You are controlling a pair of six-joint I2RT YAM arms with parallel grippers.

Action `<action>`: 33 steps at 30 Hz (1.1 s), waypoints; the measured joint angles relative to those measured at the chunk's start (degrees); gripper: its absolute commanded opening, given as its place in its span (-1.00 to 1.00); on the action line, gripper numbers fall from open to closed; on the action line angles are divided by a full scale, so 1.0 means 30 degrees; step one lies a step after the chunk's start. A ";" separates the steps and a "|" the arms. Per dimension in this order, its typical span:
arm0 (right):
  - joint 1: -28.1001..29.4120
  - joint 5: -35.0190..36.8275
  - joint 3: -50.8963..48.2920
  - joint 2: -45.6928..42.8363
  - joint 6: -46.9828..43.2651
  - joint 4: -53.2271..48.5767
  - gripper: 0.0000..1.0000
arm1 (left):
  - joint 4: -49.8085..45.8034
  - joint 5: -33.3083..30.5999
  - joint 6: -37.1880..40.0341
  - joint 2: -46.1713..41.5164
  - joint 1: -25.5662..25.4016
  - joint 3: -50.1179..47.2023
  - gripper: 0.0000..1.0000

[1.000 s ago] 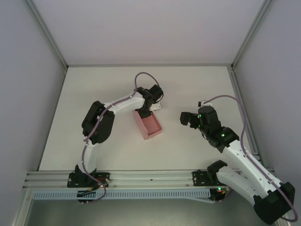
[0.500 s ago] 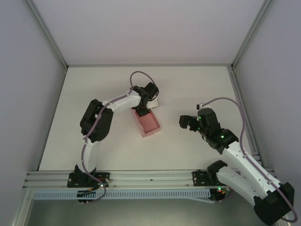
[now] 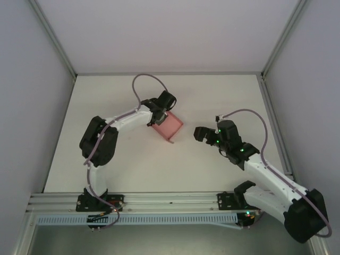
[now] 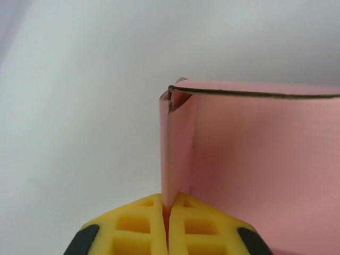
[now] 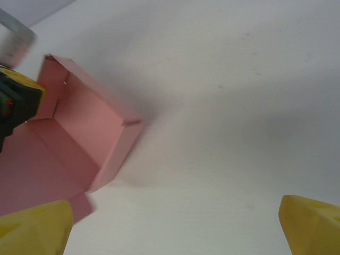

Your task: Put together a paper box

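The pink paper box point(image 3: 168, 127) stands open-topped near the middle of the table, turned at an angle. My left gripper point(image 3: 154, 120) is shut on its far left wall; in the left wrist view the yellow fingers point(image 4: 149, 223) pinch a thin pink wall point(image 4: 175, 149), with the box's broad inside face point(image 4: 265, 170) to the right. My right gripper point(image 3: 201, 134) hangs open to the right of the box, apart from it. In the right wrist view the box point(image 5: 85, 127) lies at the left, and the yellow fingertips point(image 5: 311, 220) stand wide with bare table between them.
White table point(image 3: 212, 95) inside a walled enclosure with metal frame posts point(image 3: 53, 37) at the back corners. An aluminium rail point(image 3: 170, 199) runs along the near edge by the arm bases. Free room lies behind the box and to its front.
My left gripper closed on the box wall and swung the box round, its far end moving right and up. The right gripper moved left toward the box, still open.
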 measured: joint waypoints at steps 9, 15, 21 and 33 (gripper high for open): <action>0.3140 0.2623 0.6222 0.6586 -0.0058 0.1953 0.92 | 0.2871 -0.3934 -0.5967 -0.5071 -0.2499 -0.1239 -1.00; 0.3140 0.4561 0.8036 0.7759 -0.1151 0.1916 0.88 | 0.3104 -0.4561 -0.6951 -0.5544 -0.2579 -0.2455 -1.00; 0.2914 0.5508 0.8284 0.7912 -0.1756 0.1931 0.59 | 0.3184 -0.4590 -0.7708 -0.6142 -0.2579 -0.3395 -1.00; 0.2776 0.4925 0.9194 1.1074 -0.2069 0.2535 -0.25 | 0.3927 -0.4364 -0.8306 -0.7096 -0.2579 -0.3730 -1.00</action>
